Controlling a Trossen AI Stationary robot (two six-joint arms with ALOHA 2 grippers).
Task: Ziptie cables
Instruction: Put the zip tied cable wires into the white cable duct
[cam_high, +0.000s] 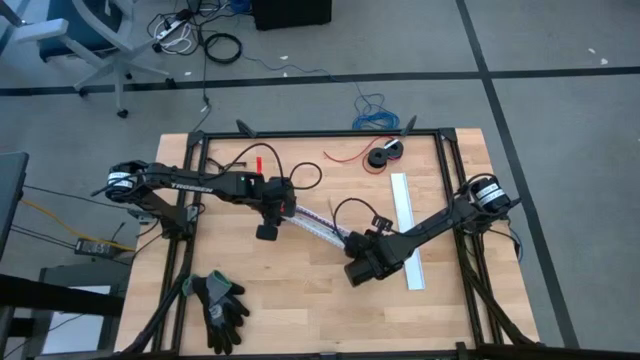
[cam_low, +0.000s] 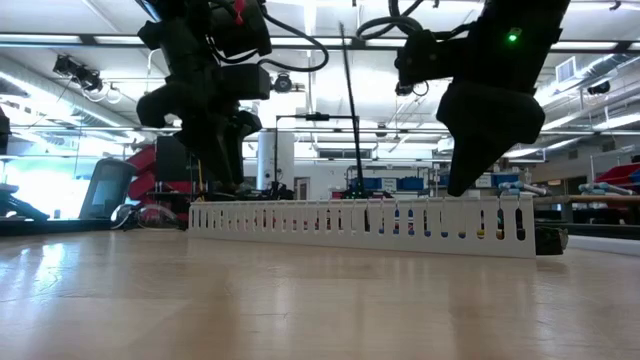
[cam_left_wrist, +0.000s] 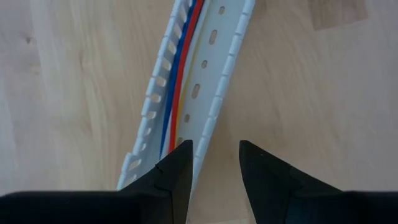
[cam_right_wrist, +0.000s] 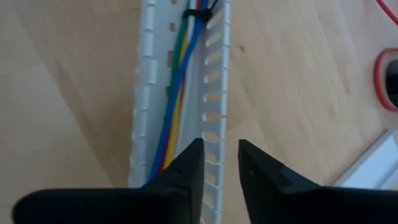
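Observation:
A white slotted cable duct (cam_high: 318, 226) lies slantwise on the middle of the wooden table. The cables, blue, red and yellow wires (cam_left_wrist: 176, 81), run along inside it. In the right wrist view a green wire joins them, and a black ziptie (cam_right_wrist: 198, 14) binds the cables (cam_right_wrist: 177, 93). My left gripper (cam_left_wrist: 214, 155) is open over the duct's left end (cam_high: 283, 212) and points steeply down. My right gripper (cam_right_wrist: 221, 152) is open over the duct's other end (cam_high: 352, 250). Neither gripper has a slotted side wall between its fingers. My left gripper hovers above the duct, its fingertips clear of the walls. My right gripper is over a slotted side wall (cam_right_wrist: 212, 134). That wall appears close to one finger, and I cannot tell if they touch.
The duct's flat white cover strip (cam_high: 407, 232) lies toward the right edge. A red wire with a black round spool (cam_high: 383, 155) sits at the far right, with a blue wire coil (cam_high: 375, 117) beyond the table. Black gloves (cam_high: 220, 300) lie at the near left. Black frame rails (cam_high: 320, 134) border the table.

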